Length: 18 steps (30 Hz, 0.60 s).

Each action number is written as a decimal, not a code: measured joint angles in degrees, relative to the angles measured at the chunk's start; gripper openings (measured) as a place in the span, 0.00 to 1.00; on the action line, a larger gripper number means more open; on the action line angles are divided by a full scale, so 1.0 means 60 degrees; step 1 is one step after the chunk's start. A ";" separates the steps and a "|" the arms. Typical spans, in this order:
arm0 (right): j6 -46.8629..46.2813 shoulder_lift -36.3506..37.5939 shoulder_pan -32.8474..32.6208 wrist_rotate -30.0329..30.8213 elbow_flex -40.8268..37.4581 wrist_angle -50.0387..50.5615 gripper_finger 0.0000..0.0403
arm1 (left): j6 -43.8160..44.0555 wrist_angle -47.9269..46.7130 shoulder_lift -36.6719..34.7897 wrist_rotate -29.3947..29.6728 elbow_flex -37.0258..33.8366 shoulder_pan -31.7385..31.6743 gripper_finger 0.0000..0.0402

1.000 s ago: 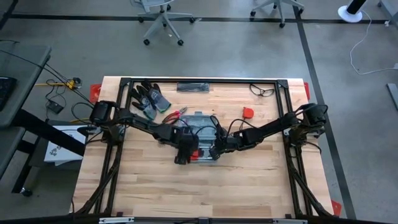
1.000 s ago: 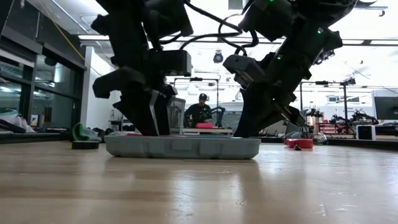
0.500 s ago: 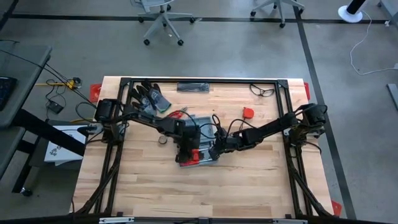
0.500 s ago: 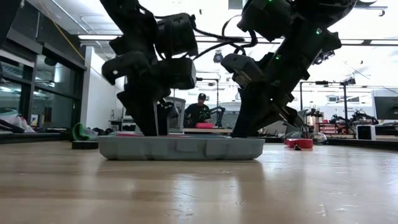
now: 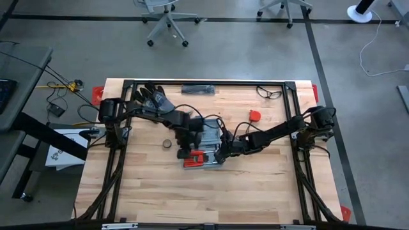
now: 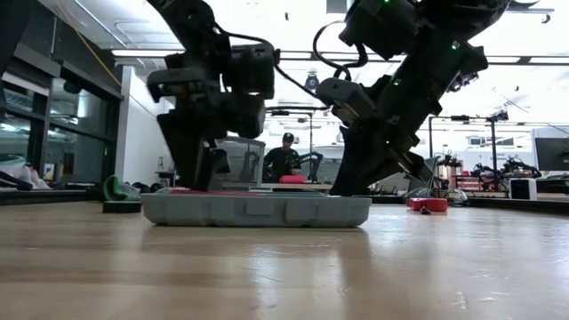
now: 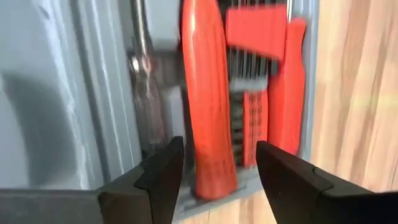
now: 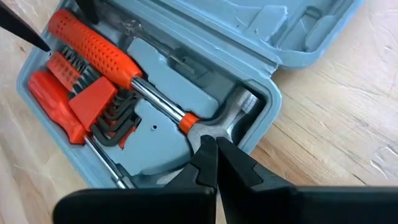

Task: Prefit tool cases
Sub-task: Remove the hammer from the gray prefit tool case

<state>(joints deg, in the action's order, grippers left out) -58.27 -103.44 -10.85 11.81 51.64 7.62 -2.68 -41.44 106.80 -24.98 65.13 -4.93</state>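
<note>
The blue-grey tool case [image 5: 206, 142] lies open and flat on the table, with its lid [image 8: 292, 31] spread out beside the tray. A hammer with a red grip [image 8: 93, 43], red screwdrivers and hex keys lie in the tray's recesses. My left gripper [image 7: 219, 180] hovers open over the tray's near end, its fingers standing on either side of the red grip [image 7: 204, 112] without touching it. My right gripper [image 8: 211, 155] is shut at the tray's right corner, over the hammer's metal head. In the low view the case [image 6: 256, 210] hides both sets of fingertips behind its wall. My right gripper sets its shut fingertips [image 8: 206, 149] on the hammer's metal head [image 8: 219, 123], close to the tray's rounded corner. The fingers slant down from the table's right side. The hammer lies in its recess and the case rests flat on the table.
Dark gloves [image 5: 153, 100] lie at the far left, with a black flat item [image 5: 199, 89] and a thin loop [image 5: 270, 93] along the far edge. A small red piece [image 5: 255, 115] and a small roll [image 5: 167, 144] flank the case. A person [image 6: 286, 158] sits beyond the table.
My left gripper has swung a little toward the table's left edge and far side, rising slightly, and has rolled about its own axis while staying over the case's near end. My right gripper has kept still on the hammer head.
</note>
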 joint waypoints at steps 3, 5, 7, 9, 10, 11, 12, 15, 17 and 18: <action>-0.0001 0.0000 0.0000 0.0031 0.0000 0.0000 0.00 | -0.0355 0.0187 -0.0018 0.0029 -0.0103 0.0019 0.49; -0.0009 0.0000 0.0000 0.0027 0.0000 0.0014 0.00 | -0.0320 0.0420 -0.0026 0.0124 -0.0145 0.0070 0.49; -0.0023 0.0007 -0.0004 0.0039 -0.0004 0.0124 0.00 | -0.0198 0.0704 -0.0033 0.0489 -0.0146 0.0153 0.49; -0.0023 0.0015 -0.0010 0.0067 -0.0011 0.0153 0.00 | -0.0139 0.0903 -0.0044 0.0757 -0.0146 0.0226 0.49; -0.0023 0.0017 -0.0008 0.0064 -0.0011 0.0154 0.00 | -0.0151 0.0946 -0.0037 0.0757 -0.0146 0.0235 0.49; -0.0023 0.0018 -0.0007 0.0063 -0.0011 0.0149 0.00 | -0.0179 0.0976 0.0006 0.0749 -0.0146 0.0250 0.49; -0.0026 0.0018 -0.0007 0.0063 -0.0011 0.0147 0.00 | -0.0206 0.0999 0.0045 0.0745 -0.0146 0.0267 0.49; -0.0023 0.0025 -0.0007 0.0063 -0.0007 0.0131 0.00 | -0.0212 0.1063 0.0252 0.0654 -0.0127 0.0270 0.49; -0.0023 0.0033 -0.0007 0.0066 -0.0007 0.0118 0.00 | -0.0225 0.1150 0.0456 0.0308 -0.0095 0.0255 0.49; -0.0027 0.0036 -0.0007 0.0066 -0.0007 0.0120 0.00 | -0.0225 0.1178 0.0556 0.0201 -0.0095 0.0251 0.48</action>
<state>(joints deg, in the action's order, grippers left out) -58.43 -103.22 -10.90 12.20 51.59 8.34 -4.03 -34.37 110.14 -23.78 64.55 -3.42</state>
